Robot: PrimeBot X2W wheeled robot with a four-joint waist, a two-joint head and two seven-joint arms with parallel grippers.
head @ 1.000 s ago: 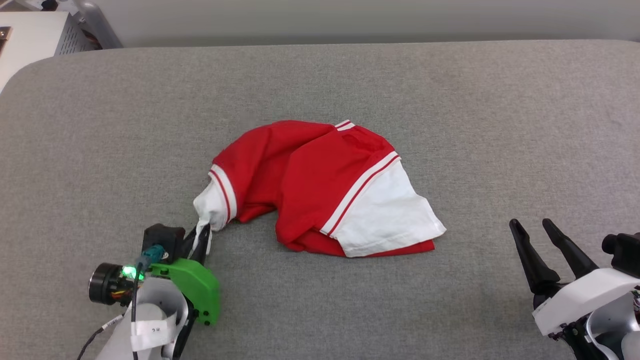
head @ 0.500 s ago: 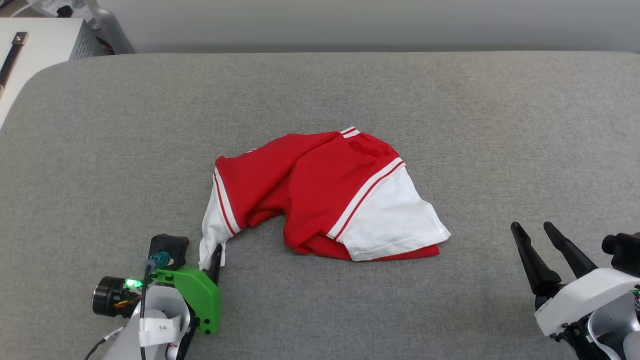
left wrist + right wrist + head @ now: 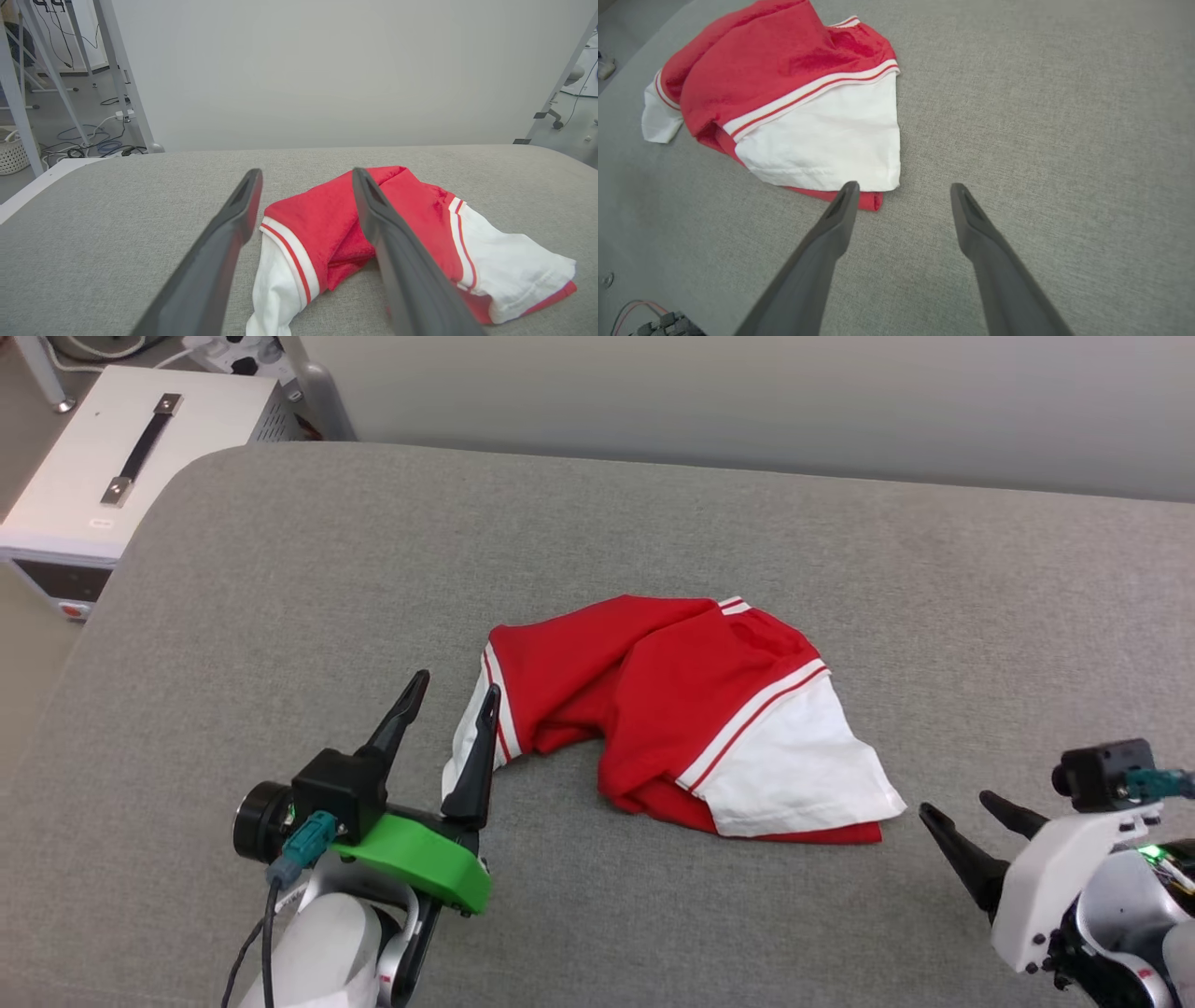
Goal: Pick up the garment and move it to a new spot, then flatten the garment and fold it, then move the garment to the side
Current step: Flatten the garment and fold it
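Note:
The garment (image 3: 672, 709) lies crumpled on the grey padded table (image 3: 280, 569): a red T-shirt with white sleeves and striped trim. One white sleeve (image 3: 803, 775) spreads at its right; the other sleeve (image 3: 467, 747) droops at its left. My left gripper (image 3: 456, 684) stands open just left of that sleeve, with nothing between its fingers. In the left wrist view the garment (image 3: 327, 219) lies beyond the spread left gripper (image 3: 306, 171). My right gripper (image 3: 954, 803) is open near the table's front right. The right gripper (image 3: 901, 185) hovers just short of the garment's (image 3: 784, 60) white sleeve.
A white box (image 3: 121, 457) with a dark handle stands off the table's far left corner. A pale wall runs behind the table. Metal frame legs (image 3: 126, 88) and floor cables show in the left wrist view.
My left gripper has opened and let go of the white sleeve, which now rests on the table, and the gripper has risen. The head camera has shifted. The right gripper stays open.

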